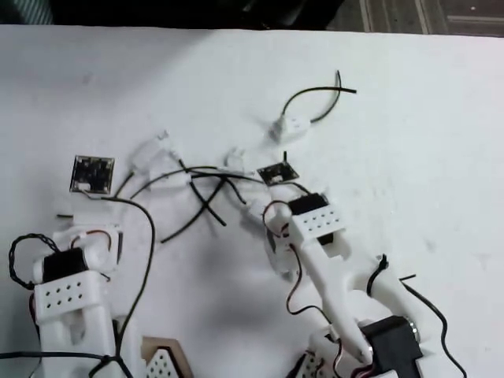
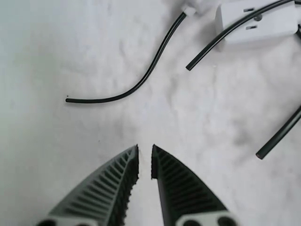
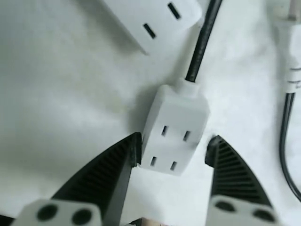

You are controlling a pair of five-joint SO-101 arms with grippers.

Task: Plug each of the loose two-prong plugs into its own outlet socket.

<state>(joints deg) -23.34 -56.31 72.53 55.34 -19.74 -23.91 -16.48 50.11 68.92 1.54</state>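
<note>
A white outlet socket (image 3: 174, 136) with two slot pairs lies face up on the table (image 1: 409, 118), black cord (image 3: 202, 42) at one end. A second white socket (image 3: 150, 19) (one slot pair showing) lies just beside it. Another white connector (image 1: 287, 126) lies farther off.

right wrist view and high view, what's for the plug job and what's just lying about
Job: outlet socket between fingers of the right tool; second socket; white plug with black cord.
Lying about: cardboard piece.

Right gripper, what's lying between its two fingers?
A white outlet socket sits inside the open right gripper, touching neither finger clearly, per the right wrist view.
</note>
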